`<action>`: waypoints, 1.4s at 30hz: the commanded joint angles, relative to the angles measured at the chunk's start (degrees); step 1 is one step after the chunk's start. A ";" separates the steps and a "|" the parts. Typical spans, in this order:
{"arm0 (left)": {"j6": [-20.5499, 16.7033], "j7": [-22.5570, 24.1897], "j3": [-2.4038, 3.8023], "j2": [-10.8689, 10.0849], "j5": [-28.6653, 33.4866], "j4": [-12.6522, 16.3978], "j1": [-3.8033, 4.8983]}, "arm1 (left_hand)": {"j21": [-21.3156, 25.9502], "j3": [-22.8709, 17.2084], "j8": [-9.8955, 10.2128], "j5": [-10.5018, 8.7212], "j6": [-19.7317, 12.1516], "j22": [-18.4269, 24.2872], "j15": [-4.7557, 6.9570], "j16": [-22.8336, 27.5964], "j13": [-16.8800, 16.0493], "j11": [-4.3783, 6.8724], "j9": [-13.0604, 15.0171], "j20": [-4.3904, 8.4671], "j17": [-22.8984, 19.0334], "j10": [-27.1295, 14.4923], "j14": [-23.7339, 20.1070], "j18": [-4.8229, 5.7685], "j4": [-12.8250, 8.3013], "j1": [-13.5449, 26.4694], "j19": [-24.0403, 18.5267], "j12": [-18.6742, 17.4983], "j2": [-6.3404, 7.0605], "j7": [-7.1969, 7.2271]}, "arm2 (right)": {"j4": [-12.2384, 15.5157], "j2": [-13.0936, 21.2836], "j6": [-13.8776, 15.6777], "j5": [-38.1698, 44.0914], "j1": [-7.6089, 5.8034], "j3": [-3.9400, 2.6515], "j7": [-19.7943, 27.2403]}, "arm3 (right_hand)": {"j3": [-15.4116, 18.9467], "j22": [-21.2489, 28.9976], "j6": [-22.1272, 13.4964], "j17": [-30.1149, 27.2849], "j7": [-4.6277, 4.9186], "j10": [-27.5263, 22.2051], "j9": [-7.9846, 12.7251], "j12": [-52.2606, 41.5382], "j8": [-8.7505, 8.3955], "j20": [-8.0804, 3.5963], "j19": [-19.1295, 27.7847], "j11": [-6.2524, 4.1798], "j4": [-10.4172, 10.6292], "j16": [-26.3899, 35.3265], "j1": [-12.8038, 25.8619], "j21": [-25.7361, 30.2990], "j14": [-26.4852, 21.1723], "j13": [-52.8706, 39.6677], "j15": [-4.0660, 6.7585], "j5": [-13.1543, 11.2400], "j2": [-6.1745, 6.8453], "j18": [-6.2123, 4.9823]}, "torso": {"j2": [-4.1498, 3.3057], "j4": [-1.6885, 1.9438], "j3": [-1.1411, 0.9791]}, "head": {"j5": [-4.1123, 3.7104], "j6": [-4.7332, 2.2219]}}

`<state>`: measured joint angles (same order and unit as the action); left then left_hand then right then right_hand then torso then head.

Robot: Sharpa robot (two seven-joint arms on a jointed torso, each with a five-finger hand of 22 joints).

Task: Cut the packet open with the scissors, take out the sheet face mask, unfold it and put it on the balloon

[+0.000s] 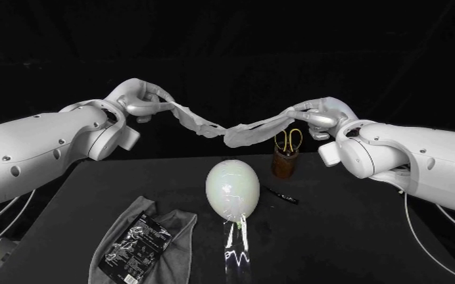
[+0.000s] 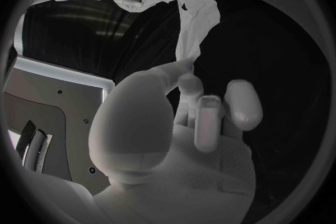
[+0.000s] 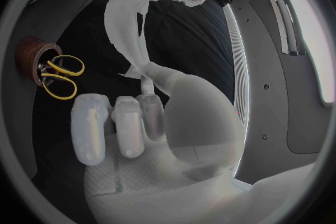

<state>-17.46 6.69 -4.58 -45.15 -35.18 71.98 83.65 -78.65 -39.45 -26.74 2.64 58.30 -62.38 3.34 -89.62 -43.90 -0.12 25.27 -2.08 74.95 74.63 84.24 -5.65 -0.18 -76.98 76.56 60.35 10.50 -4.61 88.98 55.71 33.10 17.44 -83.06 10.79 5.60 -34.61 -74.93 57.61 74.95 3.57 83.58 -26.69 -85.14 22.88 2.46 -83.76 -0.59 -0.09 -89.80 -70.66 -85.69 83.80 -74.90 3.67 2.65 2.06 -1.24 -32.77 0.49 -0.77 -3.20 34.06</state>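
So the sheet face mask [image 1: 223,129] is out and strung up in the air between both hands, sagging in the middle, over the far edge of the tabletop [image 1: 360,231] and just behind the balloon [image 1: 233,189]. The balloon stands upright mid-table. The left hand [image 1: 141,103] pinches one end between thumb and fingers, and the right hand [image 1: 321,116] pinches the other end the same way, so neither has anything else in it. Right now the mask looks more like a twisted, crumpled rope than a flat sheet, so I'd say unfolding is only partway there. My guess is it's thin, limp and damp, so it'll cling to itself and tear if yanked. I'd hold it by the outer edges, tease the folds apart gently, then drape it. The balloon looks light and tippy, so no pushing down hard. The scissors [image 1: 288,141] sit in a brown cup [image 1: 285,164] toward the far edge, right of the balloon. The packet [image 1: 135,241] lies on a grey cloth [image 1: 175,221] near the front left corner.
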 commanded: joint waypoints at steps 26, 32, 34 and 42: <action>5.68 7.77 0.76 1.96 -8.33 -3.29 0.83 | -0.15 -0.44 -0.28 0.17 -0.07 -0.19 0.15 -0.20 0.33 0.12 1.62 -0.01 14.53 0.33 5.61 0.27 -0.07 -0.09 0.01 -0.23 -0.56 -0.26 | 7.31 -8.54 -2.60 0.04 -4.22 -0.22 0.43 | -0.26 -13.77 0.38 15.05 0.23 4.60 -6.00 -0.28 1.32 -0.02 -4.02 0.06 -0.23 -0.20 -0.58 -0.39 6.20 -12.15 0.22 0.14 -0.03 0.28 | 0.19 0.17 0.23 | 1.50 -3.75; 6.97 9.97 0.81 0.28 -8.25 -2.70 1.26 | -0.18 -0.45 -0.28 0.17 -0.08 -0.26 0.15 -0.23 0.30 0.11 1.63 -0.01 14.60 0.33 5.63 0.29 -0.08 -0.08 0.05 -0.22 -0.54 -0.27 | 9.78 -10.87 -3.06 -0.29 -4.33 -0.21 0.35 | -0.25 -13.76 0.37 15.05 0.24 4.60 -6.00 -0.30 1.31 -0.02 -3.99 0.07 -0.23 -0.20 -0.57 -0.34 6.20 -12.16 0.22 0.13 -0.03 0.26 | 0.28 0.25 0.27 | 2.72 -5.48; 7.31 10.08 0.81 -0.33 -8.64 -2.04 1.36 | -0.22 -0.46 -0.28 0.17 -0.09 -0.36 0.14 -0.19 0.18 0.11 1.63 -0.01 14.50 0.37 5.61 0.30 -0.09 -0.08 0.09 -0.14 -0.54 -0.27 | 10.10 -11.57 -3.13 -0.62 -4.33 -0.20 0.28 | -0.25 -13.78 0.37 15.05 0.25 4.61 -6.00 -0.31 1.31 -0.02 -4.04 0.08 -0.21 -0.20 -0.57 -0.42 6.20 -12.17 0.21 0.13 -0.05 0.28 | 0.34 0.25 0.32 | 3.10 -5.43; 7.17 10.16 0.82 -2.57 -9.11 0.40 1.58 | -0.21 -0.47 -0.28 0.17 -0.10 -0.34 0.14 -0.18 0.23 0.10 1.63 -0.01 14.45 0.34 5.59 0.30 -0.11 -0.08 0.08 -0.18 -0.51 -0.28 | 10.31 -14.82 -3.59 -2.18 -4.14 -0.11 -0.06 | -0.20 -13.79 0.38 15.05 0.29 4.63 -6.01 -0.37 1.31 -0.01 -4.04 0.11 -0.11 -0.20 -0.50 -0.43 6.20 -12.21 0.19 0.13 -0.12 0.29 | 0.62 0.39 0.64 | 3.76 -5.67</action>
<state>-11.25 15.30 -3.85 -47.56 -43.64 72.11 85.10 -78.64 -39.60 -26.80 2.63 58.22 -62.70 3.33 -89.63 -43.69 -0.01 25.27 -2.08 74.94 74.74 84.24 -5.64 -0.34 -77.20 76.56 60.35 10.44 -4.53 99.25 41.20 30.90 16.25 -87.24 10.70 5.47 -34.67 -74.95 57.61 74.95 3.77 83.50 -26.69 -85.13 23.52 2.58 -83.64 -0.50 -0.36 -89.80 -70.64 -85.97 83.80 -74.93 3.67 2.45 2.09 -1.24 -32.28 0.88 -0.30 0.36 28.75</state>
